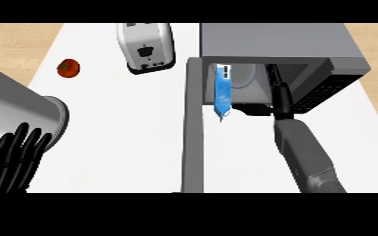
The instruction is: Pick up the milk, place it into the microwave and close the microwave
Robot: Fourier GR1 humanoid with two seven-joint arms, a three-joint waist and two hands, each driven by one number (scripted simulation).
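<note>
1. A white counter (111,130) is seen from steeply above, with pale wood showing at its far corners.
2. A grey microwave (280,40) stands at the far right of the counter. Its door (193,125) is swung wide open toward the viewer.
3. A blue and white milk carton (222,92) is seen at the left of the microwave's opening, just beside the door's hinge side, its pointed end hanging out over the front edge.
4. The right forearm is stretched into the microwave's opening. The right hand (279,97) is seen as a dark, narrow shape apart from the carton; whether its fingers are open or closed cannot be told.
5. The left hand (21,155) is shown at the lower left edge, fingers straight and relaxed, holding nothing.
6. A silver toaster (146,47) stands left of the microwave.
7. A red tomato (69,68) lies left of the toaster, well apart from it.
</note>
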